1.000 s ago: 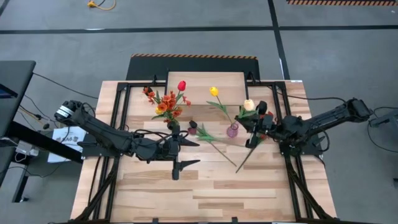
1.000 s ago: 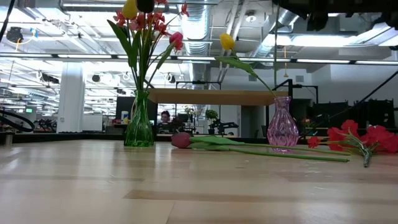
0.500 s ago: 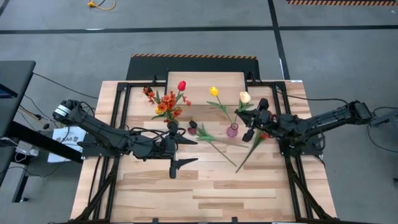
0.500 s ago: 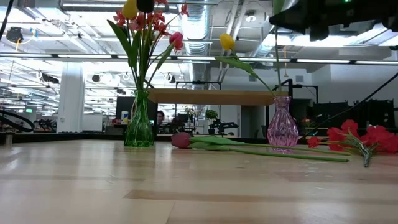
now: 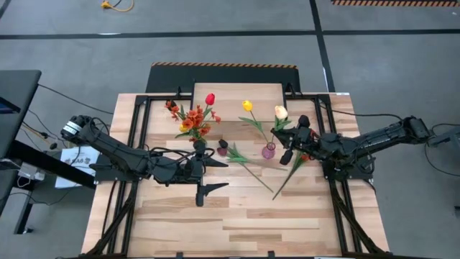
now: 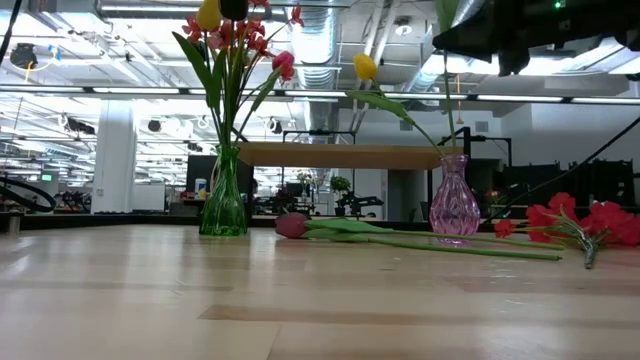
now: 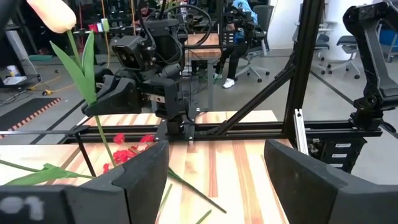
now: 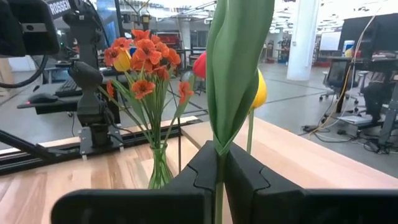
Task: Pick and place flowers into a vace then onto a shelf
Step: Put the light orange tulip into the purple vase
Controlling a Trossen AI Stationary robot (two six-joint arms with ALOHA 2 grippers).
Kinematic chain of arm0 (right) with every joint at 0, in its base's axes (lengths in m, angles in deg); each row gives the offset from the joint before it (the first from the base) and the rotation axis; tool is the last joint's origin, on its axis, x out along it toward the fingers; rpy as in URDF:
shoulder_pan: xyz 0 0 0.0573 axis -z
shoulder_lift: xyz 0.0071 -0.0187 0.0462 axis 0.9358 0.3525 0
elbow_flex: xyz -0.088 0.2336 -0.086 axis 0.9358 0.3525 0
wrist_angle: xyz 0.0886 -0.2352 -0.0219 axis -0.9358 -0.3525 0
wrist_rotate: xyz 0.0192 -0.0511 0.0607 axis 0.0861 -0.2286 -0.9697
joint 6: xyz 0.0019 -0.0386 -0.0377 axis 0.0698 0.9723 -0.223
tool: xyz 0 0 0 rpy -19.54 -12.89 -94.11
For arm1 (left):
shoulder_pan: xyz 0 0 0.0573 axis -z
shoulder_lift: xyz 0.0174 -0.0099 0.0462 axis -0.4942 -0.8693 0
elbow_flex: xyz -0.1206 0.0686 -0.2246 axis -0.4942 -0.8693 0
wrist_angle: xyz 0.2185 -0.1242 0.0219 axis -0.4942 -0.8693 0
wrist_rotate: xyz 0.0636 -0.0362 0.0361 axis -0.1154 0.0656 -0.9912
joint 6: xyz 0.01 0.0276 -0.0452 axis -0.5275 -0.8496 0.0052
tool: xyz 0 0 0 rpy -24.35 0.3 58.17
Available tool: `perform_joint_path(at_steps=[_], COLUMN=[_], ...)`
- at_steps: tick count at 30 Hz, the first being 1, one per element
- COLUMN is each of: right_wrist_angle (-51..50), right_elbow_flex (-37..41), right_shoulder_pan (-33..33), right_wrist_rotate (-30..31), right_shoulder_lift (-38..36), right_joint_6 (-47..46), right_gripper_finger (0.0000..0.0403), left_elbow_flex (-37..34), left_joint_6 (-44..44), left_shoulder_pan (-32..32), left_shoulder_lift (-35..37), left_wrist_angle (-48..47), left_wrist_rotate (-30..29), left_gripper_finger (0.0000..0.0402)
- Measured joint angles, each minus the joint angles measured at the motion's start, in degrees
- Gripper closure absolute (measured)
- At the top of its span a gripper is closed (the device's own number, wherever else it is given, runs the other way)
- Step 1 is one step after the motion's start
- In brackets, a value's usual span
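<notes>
Right gripper (image 5: 293, 149) clamped on the stem of a cream tulip (image 5: 281, 112), held high above the table just beside the pink vase (image 5: 269, 150), bloom leaning toward the shelf (image 5: 237, 92). In the right wrist view, fingers (image 8: 205, 168) closed tight around the stem with a broad leaf standing straight up between them. Left gripper (image 5: 215, 175) spread wide and empty, parked near the middle of the table in front of the green vase (image 6: 224, 205).

Already in the green vase: a bunch of red-orange blossoms (image 5: 188, 121) and a red tulip (image 5: 210, 98). Already in the pink vase: a yellow tulip (image 5: 247, 106). Lying flat on the table: a dark pink tulip (image 6: 292, 225) between the two vases, and red blossoms (image 6: 585, 221) off to the right side.

Step in hand, by the look of it: feeding the cream tulip into the pink vase. Worth doing slowly: stem tip over the narrow mouth first, then stem brought closer to upright, then straight down. Worth watching: the yellow tulip's leaves crowding the opening, and a light vase liable to tip under a sideways push. Release only once the stem sits well inside the neck.
</notes>
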Motion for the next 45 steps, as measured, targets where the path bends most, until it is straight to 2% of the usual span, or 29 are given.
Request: perform_joint_path(at_steps=[4,11,19,28,40,45], right_wrist_angle=[0.1,-0.5,-8.7,-19.6,-40.9,-44.0], right_elbow_flex=[0.0,0.0,0.0,-0.5,-9.6,-12.2], right_shoulder_pan=[-1.0,-2.7,-3.4,-3.8,-3.7,-3.7], right_wrist_rotate=[0.1,0.1,-0.1,-0.5,-0.3,1.8], right_shoulder_lift=[0.0,0.0,-1.3,-6.3,-8.2,-8.3], right_joint_6=[0.0,0.0,-2.3,-3.8,-7.4,-7.3], right_gripper_finger=[0.0377,0.0307,0.0242,0.0217,0.0183,0.0184], left_elbow_flex=[0.0,0.0,0.0,0.0,0.0,0.0], left_joint_6=[0.0,0.0,0.0,0.1,0.3,0.3], left_shoulder_pan=[0.0,0.0,0.0,0.0,0.0,0.0], left_shoulder_lift=[0.0,0.0,0.0,0.0,0.0,0.0], left_wrist_angle=[0.0,0.0,-0.1,-0.3,-0.4,-0.7], left_wrist_rotate=[0.0,0.0,0.0,0.0,0.0,-0.1], left_gripper_finger=[0.0147,0.0147,0.0147,0.0147,0.0147,0.0147])
